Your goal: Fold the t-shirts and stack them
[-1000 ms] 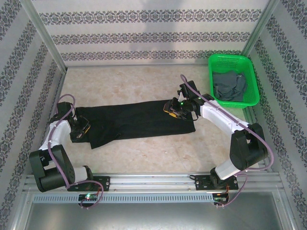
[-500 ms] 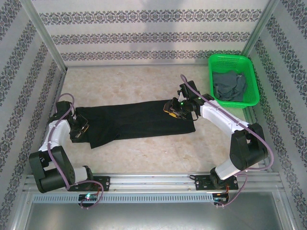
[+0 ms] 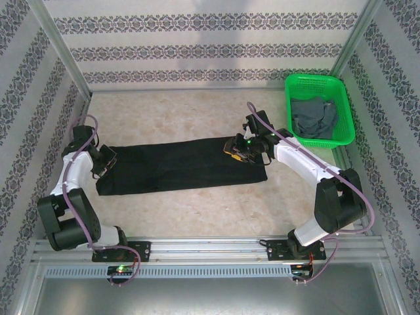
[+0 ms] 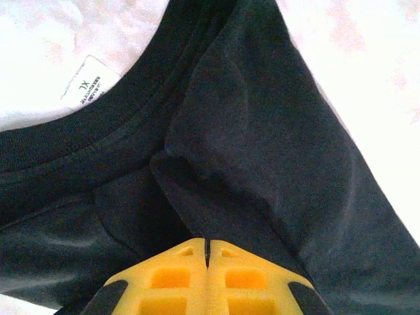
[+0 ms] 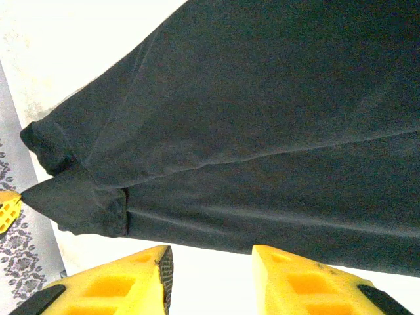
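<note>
Now that your left claw, pressed together on a pinch of the black t-shirt near its collar, has pulled that end farther from the green basket, the flap that stuck out is gone. The shirt lies as one even strip on the bench. Your right claw, at the end nearest the basket, stays spread, gripping nothing. The dark grey t-shirt sits inside the basket, so I judge that cross folds come next.
</note>
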You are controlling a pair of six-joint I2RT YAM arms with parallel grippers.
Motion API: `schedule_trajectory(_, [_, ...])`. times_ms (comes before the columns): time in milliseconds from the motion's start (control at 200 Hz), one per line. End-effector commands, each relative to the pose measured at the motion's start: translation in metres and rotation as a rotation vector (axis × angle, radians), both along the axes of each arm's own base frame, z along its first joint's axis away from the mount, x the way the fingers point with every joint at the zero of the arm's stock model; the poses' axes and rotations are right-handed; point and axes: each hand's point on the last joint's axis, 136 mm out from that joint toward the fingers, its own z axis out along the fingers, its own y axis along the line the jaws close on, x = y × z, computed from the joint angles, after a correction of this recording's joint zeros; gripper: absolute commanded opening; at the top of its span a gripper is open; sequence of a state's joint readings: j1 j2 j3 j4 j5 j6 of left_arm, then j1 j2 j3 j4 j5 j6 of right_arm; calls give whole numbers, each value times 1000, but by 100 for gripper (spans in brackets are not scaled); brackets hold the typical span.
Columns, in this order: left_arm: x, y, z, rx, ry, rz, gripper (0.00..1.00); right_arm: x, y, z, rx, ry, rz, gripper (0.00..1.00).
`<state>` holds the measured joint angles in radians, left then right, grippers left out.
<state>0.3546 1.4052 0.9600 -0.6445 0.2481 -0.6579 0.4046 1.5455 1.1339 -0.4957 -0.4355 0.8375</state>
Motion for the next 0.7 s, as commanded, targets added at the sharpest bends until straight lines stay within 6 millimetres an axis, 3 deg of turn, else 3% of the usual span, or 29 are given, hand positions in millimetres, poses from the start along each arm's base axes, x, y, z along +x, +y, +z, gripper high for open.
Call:
schedule_trajectory(0, [2,9,-3,41,47,-10,0,1,-3,2,8,-4,-7,38])
schedule_trajectory(290, [28,25,-19,84,76,-47,0,-1,-5,0,4,2,-10,38])
schedule_trajectory(694, [47,43,-68,118,180,-66,0,-7,-16,-15,-44,17,-23,38])
